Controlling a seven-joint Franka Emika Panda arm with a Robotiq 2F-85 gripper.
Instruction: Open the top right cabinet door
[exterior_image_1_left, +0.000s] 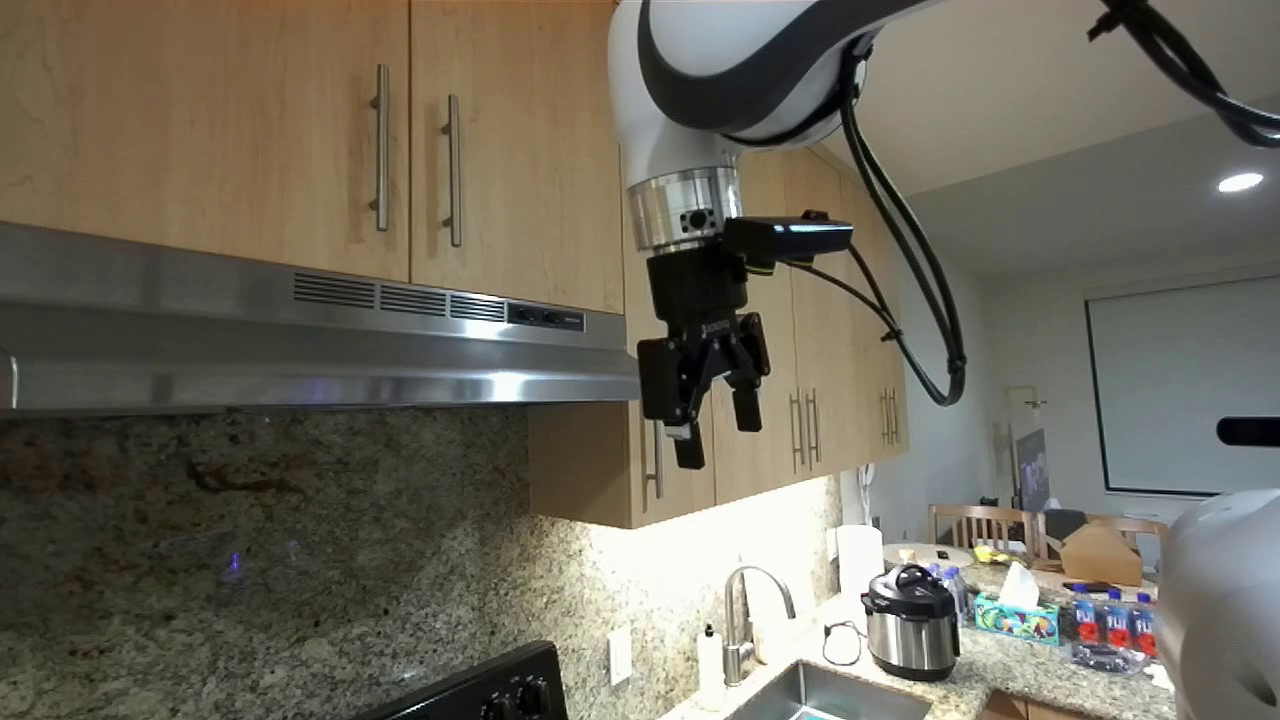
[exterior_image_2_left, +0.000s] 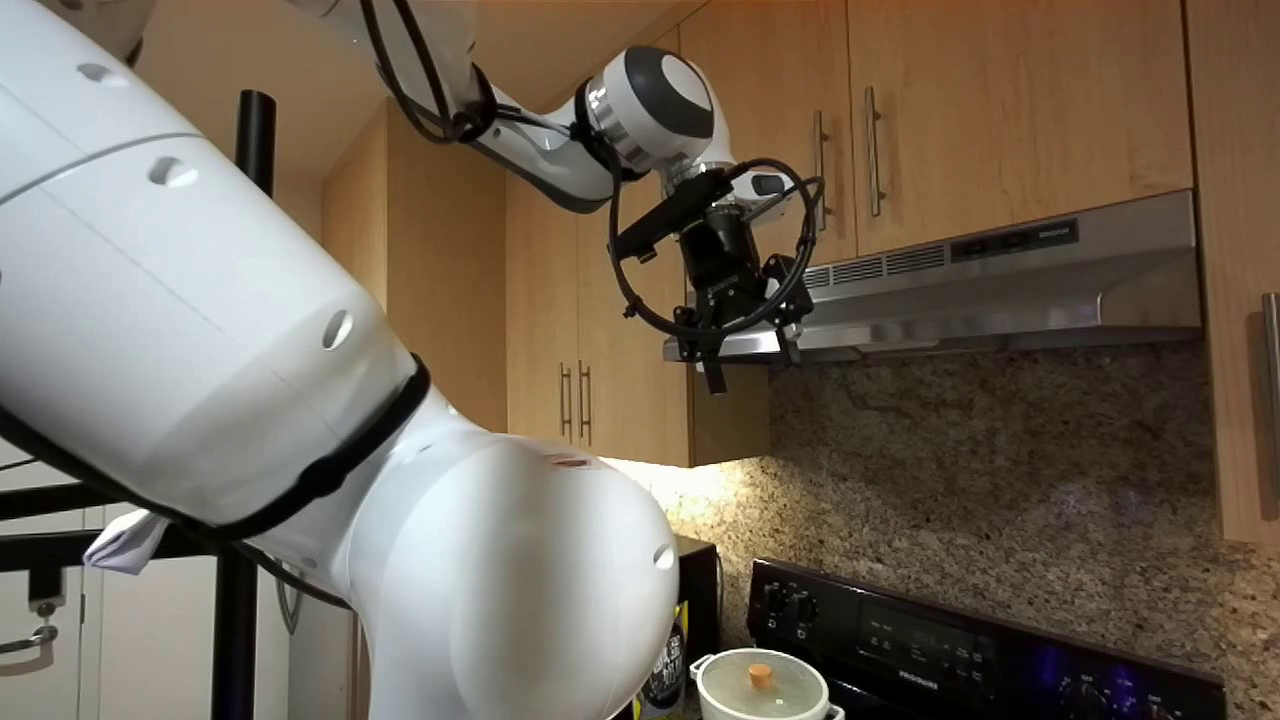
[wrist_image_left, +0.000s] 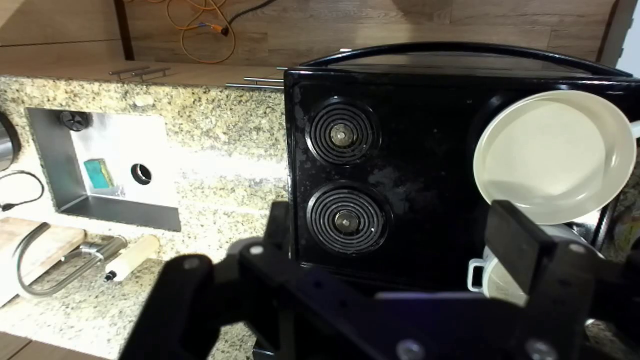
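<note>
The top right cabinet door (exterior_image_1_left: 530, 140) is a short light-maple door above the range hood. It is shut and also shows in an exterior view (exterior_image_2_left: 1030, 100). Its slim vertical steel handle (exterior_image_1_left: 453, 170) is near its left edge and shows there too (exterior_image_2_left: 872, 150). The matching door (exterior_image_1_left: 200, 110) beside it, handle near its right edge, is shut. My gripper (exterior_image_1_left: 718, 437) points down, open and empty, out in front of the hood and lower than the door handle, touching nothing; it also shows in an exterior view (exterior_image_2_left: 752, 366) and the wrist view (wrist_image_left: 392, 215). The door is out of the wrist view.
The steel range hood (exterior_image_1_left: 400, 340) juts out below the doors. Taller maple cabinets (exterior_image_1_left: 755, 440) stand to its right. Below are the black stove (wrist_image_left: 425, 150), a cream pan (wrist_image_left: 555, 150), a white pot (exterior_image_2_left: 760, 690) and a sink (wrist_image_left: 140, 130). Black cables loop around the wrist.
</note>
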